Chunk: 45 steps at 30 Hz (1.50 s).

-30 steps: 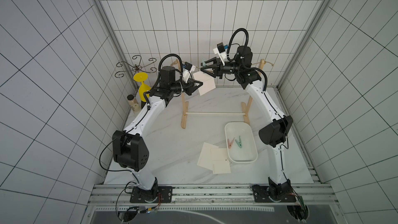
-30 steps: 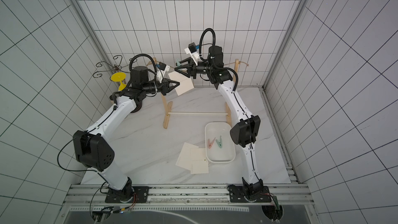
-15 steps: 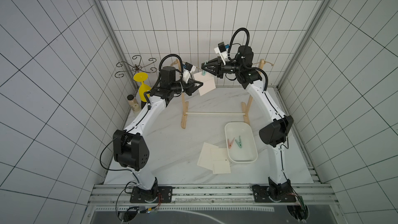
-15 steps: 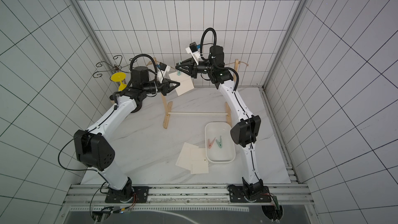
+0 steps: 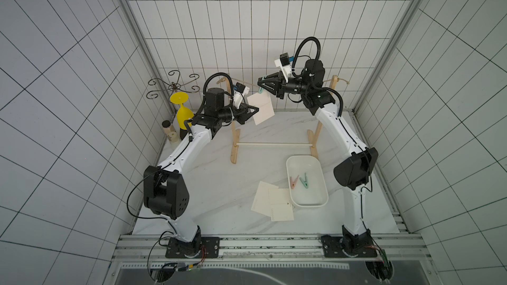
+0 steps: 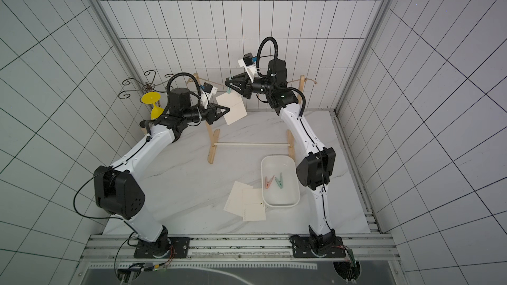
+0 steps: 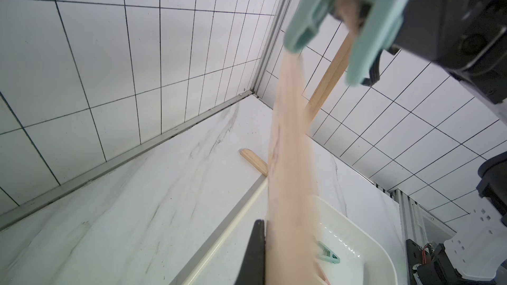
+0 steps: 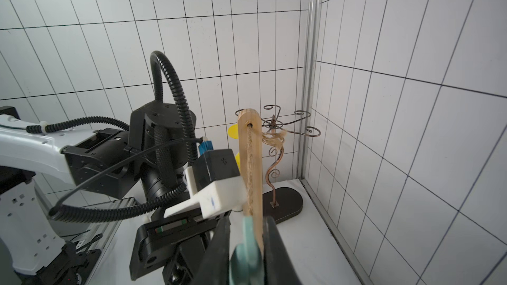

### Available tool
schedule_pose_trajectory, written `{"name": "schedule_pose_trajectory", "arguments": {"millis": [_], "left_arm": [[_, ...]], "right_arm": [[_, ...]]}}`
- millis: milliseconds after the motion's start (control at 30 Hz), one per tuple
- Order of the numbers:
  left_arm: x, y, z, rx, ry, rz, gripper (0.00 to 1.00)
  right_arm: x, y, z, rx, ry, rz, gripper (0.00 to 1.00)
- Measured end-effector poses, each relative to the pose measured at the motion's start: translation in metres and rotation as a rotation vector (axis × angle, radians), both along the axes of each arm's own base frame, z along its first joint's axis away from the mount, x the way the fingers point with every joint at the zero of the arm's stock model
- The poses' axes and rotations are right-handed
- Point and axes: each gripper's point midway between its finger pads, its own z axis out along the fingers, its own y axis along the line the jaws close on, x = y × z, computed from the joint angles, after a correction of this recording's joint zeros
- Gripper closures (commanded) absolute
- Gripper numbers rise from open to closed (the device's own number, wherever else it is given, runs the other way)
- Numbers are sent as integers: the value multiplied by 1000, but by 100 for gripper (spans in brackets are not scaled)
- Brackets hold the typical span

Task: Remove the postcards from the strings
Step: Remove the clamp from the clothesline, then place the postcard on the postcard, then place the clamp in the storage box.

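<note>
One postcard hangs tilted under the string, with a teal peg at its top corner. My right gripper is shut on that teal peg. In the left wrist view the peg's tips stand apart around the rope, above the card's top edge. My left gripper is shut on the card's lower left edge. Two more postcards lie overlapping on the table.
The wooden frame's posts are joined by a white dowel. A white tray holds a pink peg and a green peg. A yellow goblet, a wire stand and a small bottle stand at the back left.
My right gripper, open beside the teal peg a second ago, has shut on it. The left gripper has kept its hold on the card.
</note>
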Motion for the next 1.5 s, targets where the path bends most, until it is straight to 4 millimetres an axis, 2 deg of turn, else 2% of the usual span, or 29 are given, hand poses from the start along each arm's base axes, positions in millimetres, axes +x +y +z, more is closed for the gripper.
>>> {"name": "schedule_pose_trajectory", "arguments": {"millis": [233, 467, 700, 867, 1067, 1133, 1233, 1333, 1500], "left_arm": [[-12, -9, -9, 0, 13, -1, 100], [-24, -6, 0, -25, -17, 23, 100], [-34, 3, 8, -61, -32, 71, 100], [-53, 10, -9, -86, 43, 102, 100], [-104, 2, -39, -98, 150, 79, 100], [-121, -1, -47, -99, 179, 62, 100], [-147, -6, -64, -88, 235, 42, 100], [-172, -11, -93, -62, 322, 22, 100], [-210, -15, -153, 0, 497, 4, 100]], "right_arm": [[1, -11, 32, 78, -70, -99, 100], [-9, -25, 58, 140, -131, -163, 100], [-37, -43, 68, 184, -163, -206, 100], [-73, -67, 56, 193, -137, -264, 100], [-132, -106, 24, 203, -89, -347, 100], [-149, -116, 8, 204, -66, -371, 100], [-165, -130, -28, 189, 0, -412, 100], [-173, -141, -86, 151, 111, -460, 100], [-180, -154, -200, 47, 370, -540, 100]]}}
